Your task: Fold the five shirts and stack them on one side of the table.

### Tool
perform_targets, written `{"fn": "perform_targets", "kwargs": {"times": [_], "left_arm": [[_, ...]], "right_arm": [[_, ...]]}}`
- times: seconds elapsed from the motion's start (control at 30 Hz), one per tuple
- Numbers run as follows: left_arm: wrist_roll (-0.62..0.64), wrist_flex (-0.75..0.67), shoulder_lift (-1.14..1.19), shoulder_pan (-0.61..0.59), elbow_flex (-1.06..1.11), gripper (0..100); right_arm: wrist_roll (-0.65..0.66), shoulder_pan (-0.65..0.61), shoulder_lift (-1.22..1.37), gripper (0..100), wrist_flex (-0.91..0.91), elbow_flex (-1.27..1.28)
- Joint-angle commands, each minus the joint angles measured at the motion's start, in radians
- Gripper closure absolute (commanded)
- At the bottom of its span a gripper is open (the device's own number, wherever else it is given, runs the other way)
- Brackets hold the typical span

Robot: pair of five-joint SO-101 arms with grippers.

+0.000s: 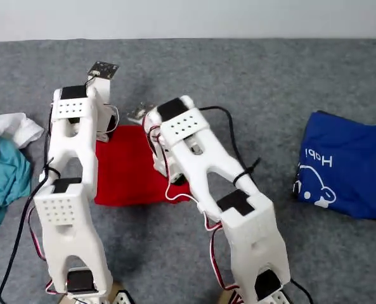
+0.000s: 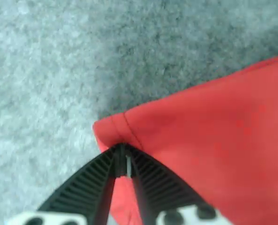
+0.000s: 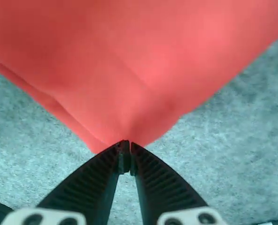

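A red shirt lies flat on the grey carpet between my two arms in the high view. My left gripper is shut on a hemmed corner of the red shirt. My right gripper is shut on a pinched fold at another edge of the red shirt, lifting it a little off the carpet. In the high view the left arm stands over the shirt's left side and the right arm over its right side. A folded blue shirt lies at the far right.
A white shirt and a teal shirt lie bunched together at the left edge. Bare grey carpet stretches behind the arms and between the red and blue shirts.
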Motion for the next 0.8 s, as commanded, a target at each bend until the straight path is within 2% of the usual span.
{"fn": "perform_targets", "kwargs": {"times": [0.0, 0.27, 0.57, 0.77], "left_arm": [[0.006, -0.012, 0.044, -0.015, -0.113, 99], [0.006, 0.081, 0.218, -0.017, -0.387, 99], [0.006, 0.324, 0.273, -0.011, -0.766, 99], [0.015, 0.324, 0.18, -0.028, -0.725, 99]], "right_arm": [[-0.014, -0.005, 0.015, 98.8, -0.002, -0.005], [-0.008, -0.024, 0.054, 98.8, 0.012, -0.003], [-0.006, -0.035, 0.047, 98.8, 0.024, -0.003], [-0.006, -0.033, 0.018, 98.8, 0.047, -0.009]]}}
